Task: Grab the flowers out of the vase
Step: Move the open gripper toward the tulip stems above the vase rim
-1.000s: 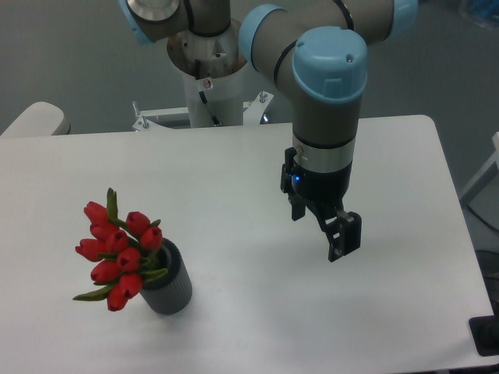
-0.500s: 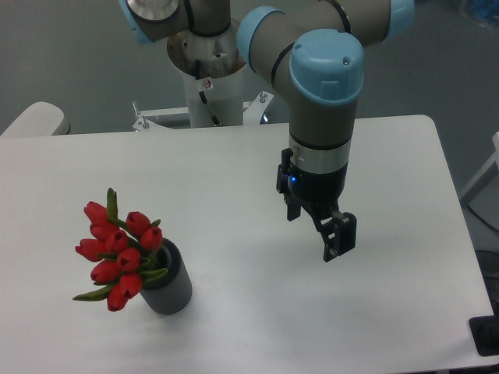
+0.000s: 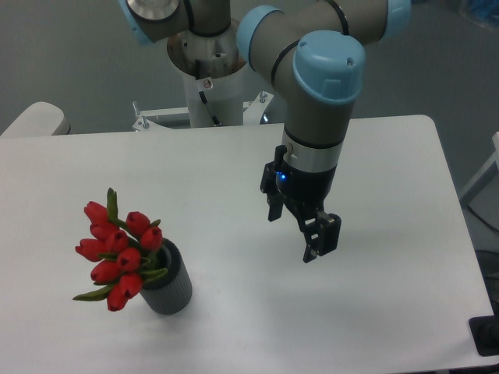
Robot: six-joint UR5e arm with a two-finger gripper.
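The flowers [image 3: 118, 253], a bunch of red closed tulip buds with green leaves, lean out to the left of the vase [image 3: 169, 284]. That vase is a small dark grey ribbed cylinder standing upright on the white table [image 3: 234, 171] at the front left. My gripper [image 3: 320, 237] hangs above the table's middle, well to the right of the bunch and touching nothing. Its black fingers [image 3: 330, 231] point down and stand slightly apart, open, with nothing between them.
The arm's white base [image 3: 207, 78] rises behind the table's far edge. A pale rounded object [image 3: 35, 121] sits past the table's back left corner. A black item [image 3: 487, 335] lies off the front right corner.
My gripper has shifted left, toward the flowers. The flowers and vase have not moved.
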